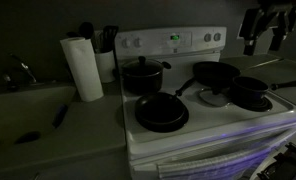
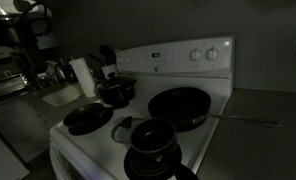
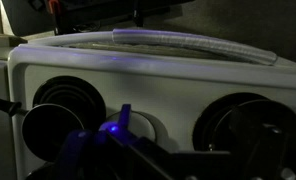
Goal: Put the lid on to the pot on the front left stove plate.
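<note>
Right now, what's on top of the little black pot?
Nothing: the pot is open. The lid lies beside it on the stove. The inside of the pot is too dark to see.

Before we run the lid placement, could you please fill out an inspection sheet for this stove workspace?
Surface: white stove top, dimly lit, with cookware at all four corners.
Job's things: lid lies on the stove top between the cookware, on no pot; low black pot sits front left, uncovered, partly hiding its burner.
Clutter: taller lidded pot, long-handled pan, another black pot.
Grippers: gripper hangs high, off the stove's side away from the sink, with nothing seen in it; the fingers stand wide open.
Cables: a black cable loops from the robot's arm.
Surroundings: paper towel roll, utensil holder, sink beside the stove.
</note>
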`<state>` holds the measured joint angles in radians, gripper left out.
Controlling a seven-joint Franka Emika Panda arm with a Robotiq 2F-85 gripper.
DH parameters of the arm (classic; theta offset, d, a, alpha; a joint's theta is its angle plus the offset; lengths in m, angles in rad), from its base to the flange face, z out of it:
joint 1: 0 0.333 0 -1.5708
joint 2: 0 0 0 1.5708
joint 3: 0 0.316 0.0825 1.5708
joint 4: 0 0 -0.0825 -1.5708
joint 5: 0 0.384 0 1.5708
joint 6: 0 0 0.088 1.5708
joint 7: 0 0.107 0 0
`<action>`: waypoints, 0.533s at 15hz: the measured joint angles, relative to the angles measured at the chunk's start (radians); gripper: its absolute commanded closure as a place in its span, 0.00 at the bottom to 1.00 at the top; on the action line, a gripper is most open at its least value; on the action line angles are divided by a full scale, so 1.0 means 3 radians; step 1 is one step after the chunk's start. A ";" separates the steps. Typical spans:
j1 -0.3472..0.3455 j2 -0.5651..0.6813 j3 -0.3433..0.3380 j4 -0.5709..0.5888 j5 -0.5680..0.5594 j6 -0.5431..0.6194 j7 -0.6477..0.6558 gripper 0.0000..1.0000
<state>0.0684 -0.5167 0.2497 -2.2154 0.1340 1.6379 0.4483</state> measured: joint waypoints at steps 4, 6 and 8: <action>0.0000 0.0000 -0.0005 -0.0005 -0.0045 0.0008 -0.0016 0.00; -0.0002 0.0000 -0.0043 -0.0032 -0.0101 0.0042 -0.0084 0.00; -0.0006 0.0001 -0.0142 -0.0090 -0.0148 0.0101 -0.0212 0.00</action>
<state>0.0667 -0.5163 0.2072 -2.2424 0.0897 1.6681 0.3846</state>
